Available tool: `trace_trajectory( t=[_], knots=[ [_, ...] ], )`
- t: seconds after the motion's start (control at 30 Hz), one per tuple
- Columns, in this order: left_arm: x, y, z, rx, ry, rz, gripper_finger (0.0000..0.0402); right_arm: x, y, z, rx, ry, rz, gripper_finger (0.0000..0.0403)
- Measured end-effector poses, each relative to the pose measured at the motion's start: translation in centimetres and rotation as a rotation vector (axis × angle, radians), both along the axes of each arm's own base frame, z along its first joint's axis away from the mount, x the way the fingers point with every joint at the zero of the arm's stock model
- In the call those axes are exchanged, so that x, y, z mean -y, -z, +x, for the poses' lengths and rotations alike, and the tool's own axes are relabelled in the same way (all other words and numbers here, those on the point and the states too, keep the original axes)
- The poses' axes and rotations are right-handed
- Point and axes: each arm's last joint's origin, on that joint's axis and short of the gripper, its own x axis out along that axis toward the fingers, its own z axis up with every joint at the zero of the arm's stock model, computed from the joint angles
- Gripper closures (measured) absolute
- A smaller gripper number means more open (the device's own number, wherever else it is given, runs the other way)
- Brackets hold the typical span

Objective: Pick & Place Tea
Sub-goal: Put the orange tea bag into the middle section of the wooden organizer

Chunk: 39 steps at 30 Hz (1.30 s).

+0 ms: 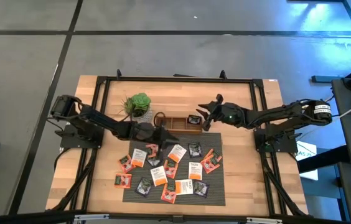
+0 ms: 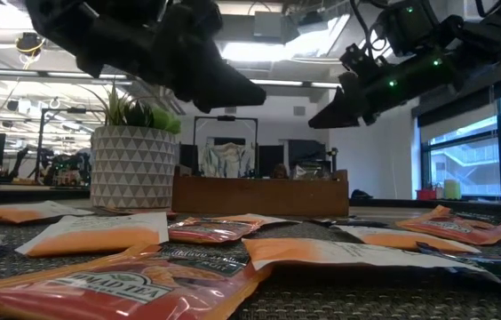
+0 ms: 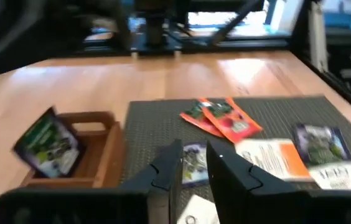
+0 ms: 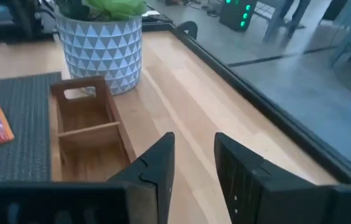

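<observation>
One word could be read in the low view: "TEA", in white capitals on the nearest orange-red sachet [image 2: 117,289]; the line above it was too blurred to make out. The tea sachets [image 1: 177,152] were seen scattered over the dark mat [image 1: 216,186], orange-red, white and dark ones, some overlapping. One dark sachet [image 1: 193,119] was found propped in the right end compartment of the wooden tray [image 1: 177,126], which was set along the mat's far edge, beside the potted plant [image 1: 139,104].

The right pincer [image 1: 208,116] was held above that tray end, fingers parted by a narrow gap, nothing between them. The left pincer [image 1: 162,134] was stationed over the mat's far edge, just near of the tray, its fingers narrowly apart and nothing gripped. Bare surface [image 1: 275,180] was left on both sides of the mat, bounded by the black frame rails.
</observation>
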Motion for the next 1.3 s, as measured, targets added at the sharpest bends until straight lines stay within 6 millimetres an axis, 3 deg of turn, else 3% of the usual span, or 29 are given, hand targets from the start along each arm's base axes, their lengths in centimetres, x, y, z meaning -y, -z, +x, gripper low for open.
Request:
trace_trajectory(
  t=[0.17, 0.33, 0.47, 0.63, 0.77, 0.9, 1.07, 1.3],
  knots=[
    [-0.6, 0.0, 0.1, 0.000, -0.056, -0.119, 0.0332, -0.2, 0.2, 0.0, 0.022, -0.028, 0.090, 0.0287],
    [0.0, -0.1, 0.0, 0.001, -0.041, -0.177, 0.0333, -0.7, 0.3, 0.1, -0.029, -0.171, 0.041, 0.0287],
    [2.2, -1.0, 0.5, 0.097, 0.026, -0.158, 0.0332, -2.0, 0.1, 0.1, -0.013, -0.317, 0.113, 0.0287],
    [6.2, -2.4, 2.1, 0.122, 0.120, -0.093, 0.0335, -6.0, -0.3, -0.3, -0.030, -0.511, 0.237, 0.0287],
    [8.8, -1.9, 4.0, 0.088, 0.133, -0.038, 0.0336, -8.7, 0.4, -1.4, -0.117, -0.452, 0.379, 0.0287],
    [10.2, 0.0, 6.3, 0.042, 0.153, -0.041, 0.0336, -10.5, 1.4, -2.7, -0.225, -0.342, 0.543, 0.0287],
    [10.6, 2.8, 9.1, -0.009, 0.153, -0.052, 0.0337, -11.5, 2.6, -4.1, -0.327, -0.174, 0.693, 0.0287],
    [9.4, 5.4, 11.5, -0.052, 0.127, -0.090, 0.0339, -12.2, 3.0, -4.8, -0.355, -0.085, 0.802, 0.0287]
  ],
)
